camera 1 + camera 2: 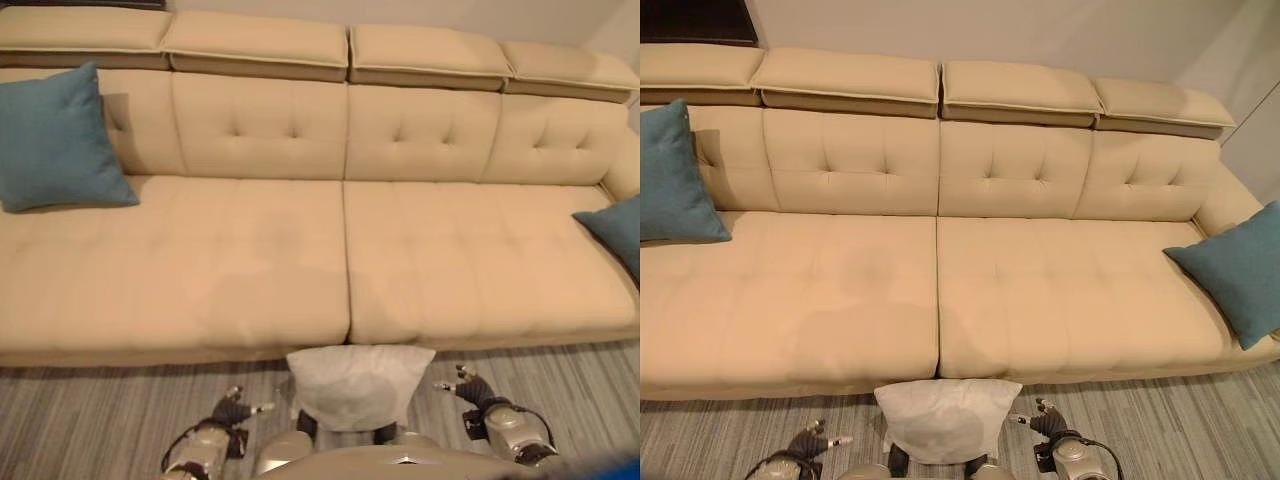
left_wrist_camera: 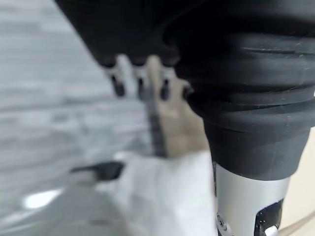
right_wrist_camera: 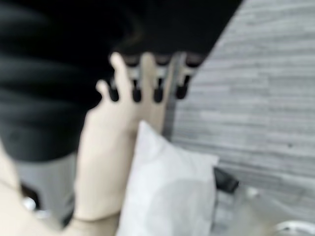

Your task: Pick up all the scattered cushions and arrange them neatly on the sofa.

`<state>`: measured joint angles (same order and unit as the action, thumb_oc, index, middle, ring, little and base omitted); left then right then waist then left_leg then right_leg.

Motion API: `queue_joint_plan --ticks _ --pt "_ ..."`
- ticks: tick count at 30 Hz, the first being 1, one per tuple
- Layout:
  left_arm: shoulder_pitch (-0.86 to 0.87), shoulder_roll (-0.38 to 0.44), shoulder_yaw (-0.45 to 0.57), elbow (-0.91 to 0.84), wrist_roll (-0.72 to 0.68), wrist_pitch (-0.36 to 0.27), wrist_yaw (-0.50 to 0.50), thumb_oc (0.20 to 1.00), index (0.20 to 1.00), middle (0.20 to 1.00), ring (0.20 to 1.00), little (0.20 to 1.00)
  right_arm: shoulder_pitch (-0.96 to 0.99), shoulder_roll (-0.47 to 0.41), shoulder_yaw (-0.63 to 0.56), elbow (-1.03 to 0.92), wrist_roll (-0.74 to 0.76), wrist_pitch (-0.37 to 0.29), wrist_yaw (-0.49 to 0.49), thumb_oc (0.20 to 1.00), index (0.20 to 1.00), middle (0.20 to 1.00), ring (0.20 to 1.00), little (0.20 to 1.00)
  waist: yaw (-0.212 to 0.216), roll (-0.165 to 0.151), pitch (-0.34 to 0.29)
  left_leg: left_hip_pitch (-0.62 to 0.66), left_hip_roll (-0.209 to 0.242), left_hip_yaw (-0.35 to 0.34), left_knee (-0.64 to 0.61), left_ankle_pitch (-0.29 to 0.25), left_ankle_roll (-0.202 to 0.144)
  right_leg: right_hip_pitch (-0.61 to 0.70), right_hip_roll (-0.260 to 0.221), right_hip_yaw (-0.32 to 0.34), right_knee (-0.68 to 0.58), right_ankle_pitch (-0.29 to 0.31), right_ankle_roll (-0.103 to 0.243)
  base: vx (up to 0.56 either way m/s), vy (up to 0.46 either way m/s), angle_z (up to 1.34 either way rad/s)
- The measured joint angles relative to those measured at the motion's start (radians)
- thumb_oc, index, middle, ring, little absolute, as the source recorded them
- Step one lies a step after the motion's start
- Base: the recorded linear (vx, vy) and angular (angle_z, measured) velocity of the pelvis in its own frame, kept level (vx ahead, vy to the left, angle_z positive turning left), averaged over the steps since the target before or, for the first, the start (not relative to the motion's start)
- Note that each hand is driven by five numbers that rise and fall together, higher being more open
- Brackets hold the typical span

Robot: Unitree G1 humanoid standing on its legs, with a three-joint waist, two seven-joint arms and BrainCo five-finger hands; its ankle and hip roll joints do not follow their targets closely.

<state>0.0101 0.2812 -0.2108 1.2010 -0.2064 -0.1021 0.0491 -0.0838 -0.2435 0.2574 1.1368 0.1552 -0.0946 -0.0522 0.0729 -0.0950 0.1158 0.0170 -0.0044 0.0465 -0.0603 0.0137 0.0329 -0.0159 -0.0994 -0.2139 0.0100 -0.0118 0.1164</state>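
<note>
Starting at the far left, a teal cushion [image 1: 55, 140] with a soft woven look was propped upright against the sofa's backrest at that end, squarish with slightly puffy corners. The sofa [image 1: 250, 270] itself was a long tan thing, smooth leathery-looking upholstery, button-tufted back panels and four flat headrest pads along the top, the seat split into two wide sections by a seam down the middle. The floor in front was grey striped planking [image 1: 90, 410] with a wood-grain look. Down at the lower left, the left hand [image 1: 232, 410] sat just beside the left edge of the white cushion [image 1: 355, 385], fingers straight and relaxed, not wrapped around anything; in its wrist view the dark fingertips [image 2: 140, 88] hung in a row with the white cushion [image 2: 162, 191] below them and apart from them. The white cushion was plump, plain, with a slightly crumpled fabric, standing on the floor right up against the sofa's front edge near the middle seam, between the two hands. The right hand [image 1: 470, 388] was just off the cushion's right side, fingers also loose and spread, holding nothing as far as I could see; its wrist view showed the white cushion [image 3: 167, 191] close under the fingers. At the far right end of the seat, a second teal cushion [image 1: 1238, 270] leaned tilted by the armrest.
</note>
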Motion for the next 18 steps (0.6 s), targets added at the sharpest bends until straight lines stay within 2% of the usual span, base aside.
queue_joint_plan --ticks 1,3,4,5,6,7,8,9,10,12,14,16,17,18 --pt "0.009 -0.002 0.002 -0.001 0.0 0.0 0.0 1.0 1.0 1.0 1.0 1.0 0.011 0.0 0.001 0.0 0.0 0.0 0.0 1.0 1.0 1.0 1.0 1.0 0.001 -0.001 0.0 -0.006 0.015 -0.011 0.007 -0.002 -0.036 0.029 0.017 -0.015 -0.043 0.005 -0.002 -0.1 -0.185 0.3" --pt "0.007 -0.006 0.001 0.0 0.0 0.001 0.0 1.0 1.0 1.0 1.0 1.0 0.023 -0.004 -0.001 0.0 0.0 0.0 -0.001 1.0 1.0 1.0 1.0 1.0 -0.005 -0.002 -0.001 -0.035 0.025 -0.044 0.021 0.001 -0.079 0.039 0.034 -0.048 -0.067 0.013 -0.014 -0.21 -0.211 0.57" --pt "-0.008 -0.015 -0.003 -0.001 0.0 0.0 0.0 1.0 1.0 1.0 1.0 1.0 0.027 -0.01 -0.001 0.007 0.0 0.0 -0.003 1.0 1.0 1.0 1.0 1.0 -0.005 0.02 0.013 -0.061 0.038 -0.083 0.031 0.022 -0.124 0.038 0.059 -0.062 -0.069 0.008 -0.021 -0.22 -0.158 0.86" --pt "-0.025 -0.018 -0.004 0.0 0.0 0.001 -0.001 1.0 1.0 1.0 1.0 1.0 0.031 -0.013 -0.001 0.006 0.0 0.0 -0.003 1.0 1.0 1.0 1.0 1.0 -0.015 0.02 0.016 -0.089 0.037 -0.104 0.044 0.044 -0.181 0.036 0.066 -0.074 -0.077 0.002 -0.027 -0.2 -0.15 1.2" --pt "-0.05 -0.024 -0.004 -0.001 -0.001 0.001 0.0 1.0 1.0 1.0 1.0 1.0 0.032 -0.017 -0.002 0.007 0.0 0.0 -0.004 1.0 1.0 1.0 1.0 1.0 -0.032 0.006 0.018 -0.122 0.036 -0.11 0.058 0.065 -0.223 0.031 0.057 -0.093 -0.091 -0.006 -0.047 -0.09 -0.073 1.15" --pt "-0.083 -0.037 -0.006 -0.004 -0.001 -0.001 -0.003 1.0 1.0 1.0 1.0 1.0 0.03 -0.025 -0.003 0.008 0.0 0.0 -0.009 1.0 1.0 1.0 1.0 1.0 -0.022 0.008 0.037 -0.146 0.035 -0.048 0.079 0.059 -0.204 0.019 0.052 -0.117 -0.096 0.004 -0.086 -0.14 -0.096 0.82" --pt "-0.082 -0.036 -0.003 0.002 -0.001 0.001 -0.006 1.0 1.0 1.0 1.0 1.0 0.022 -0.028 -0.002 0.006 0.001 0.0 -0.01 1.0 1.0 1.0 1.0 1.0 -0.023 0.008 0.042 -0.149 0.039 0.017 0.121 0.023 -0.163 0.019 0.046 -0.137 -0.099 0.018 -0.126 -0.15 -0.069 0.5" --pt "-0.081 -0.036 -0.003 0.009 -0.001 0.005 -0.007 1.0 1.0 1.0 1.0 1.0 0.022 -0.037 -0.001 -0.008 0.001 -0.003 -0.012 1.0 1.0 1.0 1.0 1.0 -0.045 0.009 0.048 -0.157 0.043 0.073 0.192 -0.007 -0.123 0.021 0.037 -0.16 -0.099 0.019 -0.137 -0.1 -0.036 0.3" --pt "-0.08 -0.036 -0.003 0.009 -0.001 0.005 -0.007 1.0 1.0 1.0 1.0 1.0 0.022 -0.041 -0.001 -0.01 0.001 -0.003 -0.012 1.0 1.0 1.0 1.0 1.0 -0.057 0.008 0.049 -0.153 0.043 0.106 0.237 -0.023 -0.116 0.019 0.025 -0.171 -0.095 0.019 -0.143 -0.07 -0.012 0.39" --pt "-0.079 -0.036 -0.003 0.018 -0.001 0.005 -0.007 1.0 1.0 1.0 1.0 1.0 0.027 -0.046 -0.002 -0.005 0.002 -0.002 -0.012 1.0 1.0 1.0 1.0 1.0 -0.067 0.007 0.049 -0.123 0.041 0.126 0.258 -0.034 -0.109 0.022 0.013 -0.177 -0.094 0.019 -0.141 -0.04 0.01 0.19" --pt "-0.074 -0.041 -0.003 0.026 -0.001 0.005 -0.007 1.0 1.0 1.0 1.0 1.0 0.045 -0.049 -0.002 0.003 0.002 0.0 -0.011 1.0 1.0 1.0 1.0 1.0 -0.082 0.029 0.044 -0.062 0.039 0.106 0.189 -0.051 -0.087 0.013 0.014 -0.178 -0.073 0.02 -0.131 -0.02 0.046 0.06" --pt "-0.075 -0.043 -0.005 0.033 -0.001 0.006 -0.008 1.0 1.0 1.0 1.0 1.0 0.05 -0.047 -0.003 0.012 0.002 0.0 -0.009 1.0 1.0 1.0 1.0 1.0 -0.086 0.036 0.039 -0.037 0.041 0.1 0.122 -0.059 -0.04 -0.004 0.021 -0.171 -0.05 0.024 -0.104 0.0 0.083 -0.08" --pt "-0.074 -0.042 -0.008 0.033 -0.001 0.005 -0.007 1.0 1.0 1.0 1.0 1.0 0.051 -0.04 -0.007 0.017 0.002 0.001 -0.009 1.0 1.0 1.0 1.0 1.0 -0.085 0.025 0.035 -0.032 0.028 0.098 0.092 -0.045 -0.024 -0.024 0.012 -0.156 -0.038 0.032 -0.082 0.0 0.091 -0.12" --pt "-0.072 -0.042 -0.02 0.033 -0.001 0.005 -0.007 1.0 1.0 1.0 1.0 1.0 0.051 -0.041 -0.009 0.018 0.002 0.001 -0.009 1.0 1.0 1.0 1.0 1.0 -0.083 0.023 0.035 -0.034 0.025 0.102 0.089 -0.042 -0.02 -0.032 0.007 -0.152 -0.029 0.035 -0.078 0.0 0.059 -0.13"
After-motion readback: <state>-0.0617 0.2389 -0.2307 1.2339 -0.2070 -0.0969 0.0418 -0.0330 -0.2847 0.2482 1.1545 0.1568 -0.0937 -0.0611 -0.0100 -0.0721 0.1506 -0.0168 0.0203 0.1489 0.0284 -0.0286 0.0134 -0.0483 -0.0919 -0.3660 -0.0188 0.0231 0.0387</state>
